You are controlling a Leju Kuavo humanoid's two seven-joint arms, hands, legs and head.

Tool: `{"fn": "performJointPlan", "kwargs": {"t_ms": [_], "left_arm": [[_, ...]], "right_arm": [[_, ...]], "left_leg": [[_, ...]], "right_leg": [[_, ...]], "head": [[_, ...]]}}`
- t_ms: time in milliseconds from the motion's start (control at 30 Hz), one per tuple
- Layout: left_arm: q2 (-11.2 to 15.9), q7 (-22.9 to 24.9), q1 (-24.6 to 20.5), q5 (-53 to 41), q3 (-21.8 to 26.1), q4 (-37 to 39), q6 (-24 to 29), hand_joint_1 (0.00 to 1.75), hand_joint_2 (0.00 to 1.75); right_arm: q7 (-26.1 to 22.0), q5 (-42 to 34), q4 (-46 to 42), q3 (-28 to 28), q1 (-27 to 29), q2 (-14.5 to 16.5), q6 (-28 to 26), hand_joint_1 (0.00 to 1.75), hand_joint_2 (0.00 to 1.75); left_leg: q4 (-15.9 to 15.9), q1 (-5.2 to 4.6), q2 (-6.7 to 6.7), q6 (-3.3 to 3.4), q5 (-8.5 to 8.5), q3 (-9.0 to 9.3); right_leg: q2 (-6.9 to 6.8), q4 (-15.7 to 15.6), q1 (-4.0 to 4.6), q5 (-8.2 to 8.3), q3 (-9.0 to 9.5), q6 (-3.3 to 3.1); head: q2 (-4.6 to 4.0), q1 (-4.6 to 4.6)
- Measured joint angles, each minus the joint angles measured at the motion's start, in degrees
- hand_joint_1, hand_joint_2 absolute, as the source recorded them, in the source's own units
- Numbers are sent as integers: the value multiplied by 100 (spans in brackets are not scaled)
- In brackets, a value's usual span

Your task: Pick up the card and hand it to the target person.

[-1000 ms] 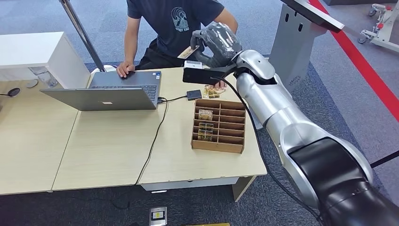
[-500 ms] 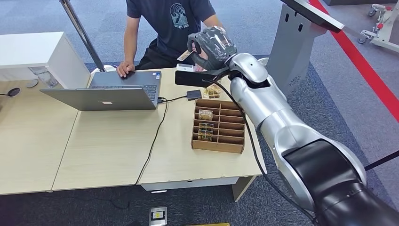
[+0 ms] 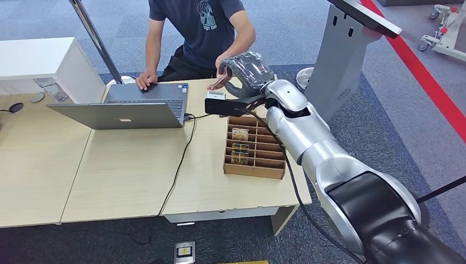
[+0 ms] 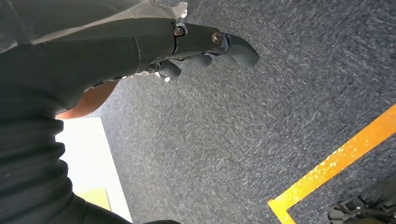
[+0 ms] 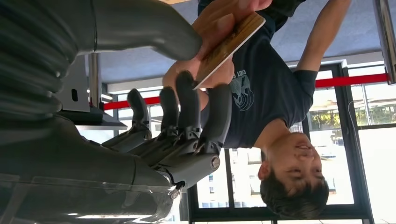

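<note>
Left hand (image 4: 205,49) hung over carpet, fingers loosely curled, holding nothing. Right hand (image 3: 248,70), at 12 o'clock from the wooden organizer (image 3: 255,146), pinched the card (image 5: 229,43) between thumb and fingers, person's hand (image 5: 219,28) also gripping it.

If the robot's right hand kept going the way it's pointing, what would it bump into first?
Probably the person's hand, which is already touching the card at the right hand's fingertips; behind it sits the person's body.

Left hand (image 4: 205,46), fingers seemingly curled, above grey carpet (image 4: 261,126).
</note>
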Motion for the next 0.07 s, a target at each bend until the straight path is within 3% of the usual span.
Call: {"fn": "performJointPlan", "kwargs": {"t_ms": [33,67], "left_arm": [[0,-4,-1,4,0,0,-8,0,131],[0,-4,-1,9,0,0,-13,0,116]], "right_arm": [[-1,-15,0,4,8,-1,0,0,175],[-2,-22,0,7,12,-1,0,0,175]], "left_leg": [[0,0,0,0,0,0],[0,0,0,0,0,0]], "right_leg": [[0,0,0,0,0,0],[0,0,0,0,0,0]], "head": [[0,0],[0,0]]}}
